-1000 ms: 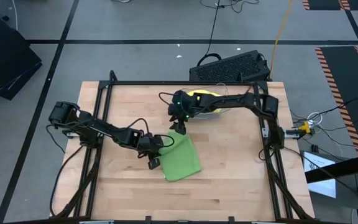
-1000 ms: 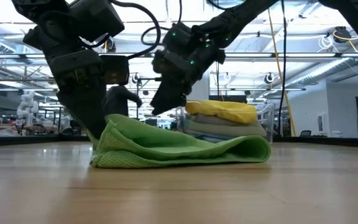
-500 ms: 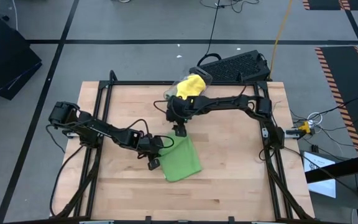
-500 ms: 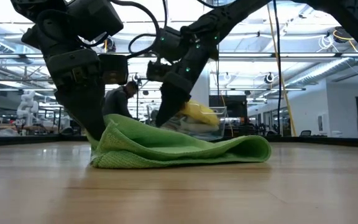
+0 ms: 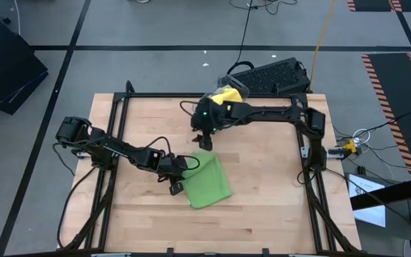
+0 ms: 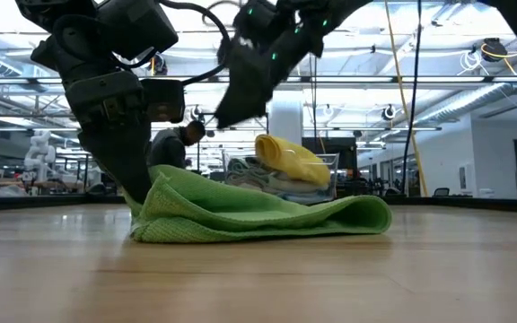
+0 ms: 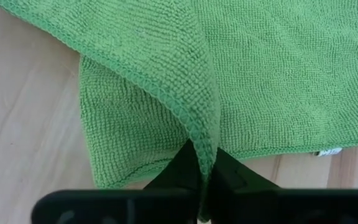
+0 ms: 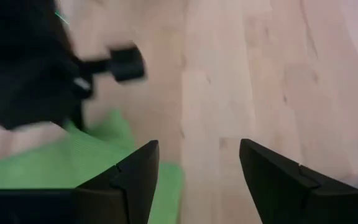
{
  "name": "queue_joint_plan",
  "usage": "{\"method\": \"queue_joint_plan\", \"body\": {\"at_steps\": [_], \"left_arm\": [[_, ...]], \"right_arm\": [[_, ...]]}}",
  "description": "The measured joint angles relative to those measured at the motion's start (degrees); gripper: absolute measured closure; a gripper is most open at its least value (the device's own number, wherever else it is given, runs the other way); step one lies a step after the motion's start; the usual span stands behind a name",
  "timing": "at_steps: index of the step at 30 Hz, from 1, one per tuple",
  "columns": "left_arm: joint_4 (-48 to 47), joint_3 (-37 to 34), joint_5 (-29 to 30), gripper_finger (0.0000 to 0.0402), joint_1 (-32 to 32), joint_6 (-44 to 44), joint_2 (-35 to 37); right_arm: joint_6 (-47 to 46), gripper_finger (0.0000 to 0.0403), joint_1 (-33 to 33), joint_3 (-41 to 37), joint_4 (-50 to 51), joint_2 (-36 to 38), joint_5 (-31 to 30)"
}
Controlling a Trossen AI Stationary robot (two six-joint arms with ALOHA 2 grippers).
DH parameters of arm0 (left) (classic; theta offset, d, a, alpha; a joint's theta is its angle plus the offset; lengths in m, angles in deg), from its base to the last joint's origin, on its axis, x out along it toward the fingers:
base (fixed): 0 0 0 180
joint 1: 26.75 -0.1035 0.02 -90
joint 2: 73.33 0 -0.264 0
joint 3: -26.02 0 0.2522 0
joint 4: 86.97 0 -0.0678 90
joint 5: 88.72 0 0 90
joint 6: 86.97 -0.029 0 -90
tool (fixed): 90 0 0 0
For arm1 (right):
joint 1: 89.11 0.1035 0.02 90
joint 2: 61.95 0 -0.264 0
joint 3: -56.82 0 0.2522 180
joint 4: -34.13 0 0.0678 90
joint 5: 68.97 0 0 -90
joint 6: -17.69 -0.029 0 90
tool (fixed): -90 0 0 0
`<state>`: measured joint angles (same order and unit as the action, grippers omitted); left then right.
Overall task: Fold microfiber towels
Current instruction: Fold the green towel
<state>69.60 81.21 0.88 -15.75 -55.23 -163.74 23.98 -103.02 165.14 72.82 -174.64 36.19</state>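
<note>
A bright green microfiber towel (image 5: pixel 210 183) lies folded over on the wooden table, its fold (image 6: pixel 373 215) resting on the boards. My left gripper (image 5: pixel 185 166) is shut on the towel's left side (image 6: pixel 155 193). My right gripper (image 5: pixel 205 140) hangs open and empty above the towel's far end, well clear of it (image 6: pixel 232 106). In the right wrist view the towel (image 8: pixel 48 171) shows past the open gripper (image 8: pixel 197 180). A yellow towel (image 5: pixel 225 95) lies on top of others in a clear bin (image 6: pixel 326 170) at the far edge. My left gripper pinches the hemmed edge of the towel's upper layer (image 7: pixel 202 140) between its two fingers (image 7: pixel 178 169). The fingers come slanting down from the table's left side. The edge stands up as a raised ridge, while the rest of the towel lies on the table.
The clear bin (image 5: pixel 227 89) with its towels stands at the table's far edge, behind the right arm. A black keyboard-like case (image 5: pixel 266 75) lies on the floor beyond it. Bare wood (image 5: pixel 262 193) lies to the right of and in front of the green towel.
My right gripper has risen from just over the towel's far end, staying open. The clear bin with the yellow towel has shifted toward the table's far edge, tipping on the way, and now stands farther back. The left gripper and the green towel have kept still.
</note>
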Motion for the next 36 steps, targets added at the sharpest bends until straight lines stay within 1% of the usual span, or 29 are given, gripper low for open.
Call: {"method": "queue_joint_plan", "body": {"at_steps": [3, 6, 10, 12, 14, 19, 24, 26, 29, 32, 36], "left_arm": [[0.00, 0.00, -0.01, 0.0396, 0.00, -0.36, 0.00], [0.02, 0.00, -0.18, 0.0393, 0.01, -0.11, 0.00], [0.04, 0.00, 0.06, 0.0390, 0.34, -0.12, 0.00], [0.15, 0.00, 0.20, 0.0396, 0.37, -0.12, 0.00], [0.47, 0.00, 0.27, 0.0396, 0.37, -0.08, 0.00], [0.52, -0.02, 0.48, 0.0389, 0.37, -0.12, 0.02], [0.59, -0.02, 0.54, 0.0396, 0.35, -0.08, 0.02], [0.57, -0.02, 0.73, 0.0390, 0.33, -0.04, 0.02], [0.57, -0.02, 0.94, 0.0390, 0.33, 0.41, 0.02], [0.59, -0.02, 0.94, 0.0397, 0.33, 0.53, 0.02], [0.61, -0.02, 0.96, 0.0388, 0.33, 0.86, 0.02]], "right_arm": [[0.95, 0.0186, 0.00, 0.00, -0.53, 3.36, 1.59], [5.32, 0.0186, -0.76, 0.00, 1.85, 7.73, 1.70], [19.43, 0.0186, -3.73, -2.32, 8.24, 13.15, 1.69], [25.85, 0.0187, -6.12, -5.32, 10.84, 14.99, 1.81], [29.64, 0.0190, -9.23, -9.02, 11.84, 16.14, 1.87], [36.90, 0.0202, -17.50, -17.99, 11.35, 17.07, 1.50], [41.50, 0.0209, -22.60, -24.25, 5.71, 16.46, 1.30], [43.26, 0.0212, -23.53, -25.39, 4.71, 16.58, 0.90], [45.62, 0.0223, -23.95, -26.50, 2.99, 16.58, -1.61], [46.66, 0.0242, -23.96, -27.00, 1.18, 16.58, -1.53], [46.66, 0.0270, -23.91, -27.54, -0.96, 16.30, -1.58]]}}
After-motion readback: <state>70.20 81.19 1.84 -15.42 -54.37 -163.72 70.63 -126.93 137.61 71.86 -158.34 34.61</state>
